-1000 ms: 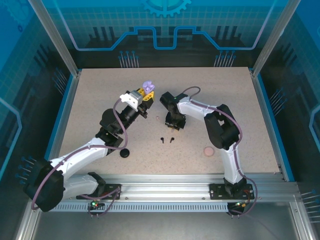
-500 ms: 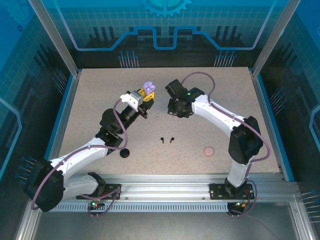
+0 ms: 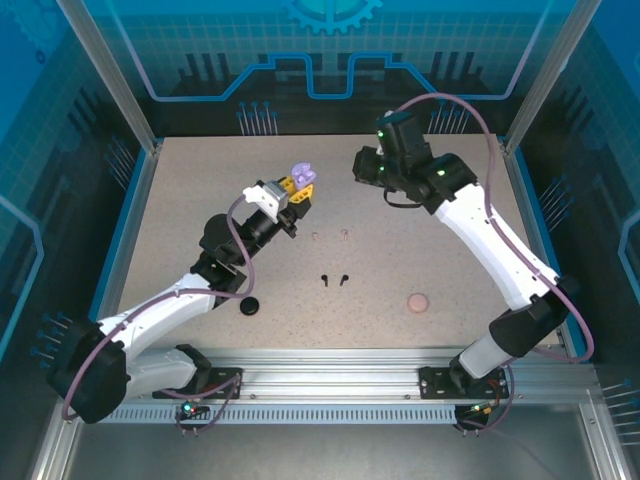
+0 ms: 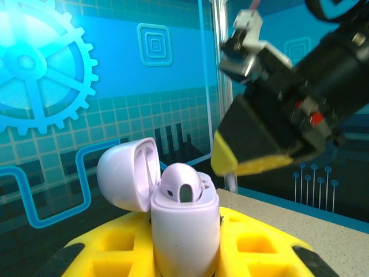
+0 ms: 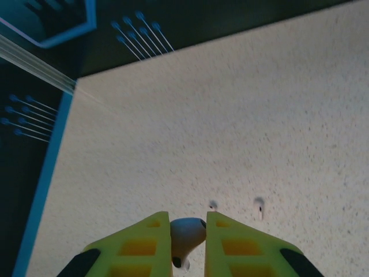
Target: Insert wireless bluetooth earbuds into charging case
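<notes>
1. At the back centre of the counter [image 3: 180,200], the left fingers [image 4: 253,245] were clamped on the lavender case [image 4: 184,231], held up off the surface with its lid swung open.
2. One lavender earbud [image 4: 180,187] sat in the case.
3. The right fingers [image 5: 141,245] pinched a pale earbud [image 5: 185,232], raised near the case. It was probably the lavender mate, though its colour read faint.
4. By my reckoning, roughly one bud of six was home. The pale pink earbuds [image 3: 316,237] and black earbuds [image 3: 326,279] lay loose mid-counter, apart from the black case [image 3: 248,305] and pink case [image 3: 418,300].
</notes>
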Robot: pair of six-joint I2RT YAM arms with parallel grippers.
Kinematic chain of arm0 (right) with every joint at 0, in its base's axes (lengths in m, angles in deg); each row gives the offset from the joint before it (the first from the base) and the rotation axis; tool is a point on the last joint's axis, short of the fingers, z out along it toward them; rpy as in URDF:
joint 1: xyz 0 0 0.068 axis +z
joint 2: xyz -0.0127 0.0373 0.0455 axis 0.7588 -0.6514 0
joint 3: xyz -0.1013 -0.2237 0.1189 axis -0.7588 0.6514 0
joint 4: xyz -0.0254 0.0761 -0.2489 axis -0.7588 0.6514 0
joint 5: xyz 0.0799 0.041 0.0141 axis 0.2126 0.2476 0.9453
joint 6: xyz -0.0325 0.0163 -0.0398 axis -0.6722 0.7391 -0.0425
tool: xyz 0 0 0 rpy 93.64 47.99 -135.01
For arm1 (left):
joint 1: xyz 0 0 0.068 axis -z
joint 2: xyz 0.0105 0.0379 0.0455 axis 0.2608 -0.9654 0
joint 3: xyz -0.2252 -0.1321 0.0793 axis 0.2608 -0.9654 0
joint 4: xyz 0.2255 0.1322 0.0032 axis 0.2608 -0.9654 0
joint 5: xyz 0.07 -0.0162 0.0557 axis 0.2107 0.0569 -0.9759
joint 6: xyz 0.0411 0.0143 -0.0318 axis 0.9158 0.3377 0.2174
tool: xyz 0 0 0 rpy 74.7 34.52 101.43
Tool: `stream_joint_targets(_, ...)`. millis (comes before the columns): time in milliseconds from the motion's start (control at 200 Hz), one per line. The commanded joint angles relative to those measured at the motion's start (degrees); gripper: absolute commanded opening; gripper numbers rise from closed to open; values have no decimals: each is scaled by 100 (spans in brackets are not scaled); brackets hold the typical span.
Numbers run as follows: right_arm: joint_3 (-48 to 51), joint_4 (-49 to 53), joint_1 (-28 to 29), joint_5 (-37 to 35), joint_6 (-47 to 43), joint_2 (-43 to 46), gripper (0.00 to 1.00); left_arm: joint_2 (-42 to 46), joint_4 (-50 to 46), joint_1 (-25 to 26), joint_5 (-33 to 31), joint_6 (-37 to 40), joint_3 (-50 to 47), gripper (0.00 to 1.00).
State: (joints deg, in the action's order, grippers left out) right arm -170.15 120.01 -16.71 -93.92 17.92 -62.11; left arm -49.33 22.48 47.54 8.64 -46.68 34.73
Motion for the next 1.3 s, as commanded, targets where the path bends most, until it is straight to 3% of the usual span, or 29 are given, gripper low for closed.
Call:
stream_joint_targets(0,-354,-174,-65,254,-402,182,17,-94,99,32,171,-94,244,0)
stream_joint_targets(210,-755,-265,53,696,-669,174,17,-312,145,34,238,-139,368,0)
stream_joint_targets(805,-897,-433,1031,517,-1517,-23,17,-483,195,40,289,-201,477,0)
stream_joint_targets(1296,-897,-443,1064,595,-1465,-234,17,-483,205,56,286,-227,472,0)
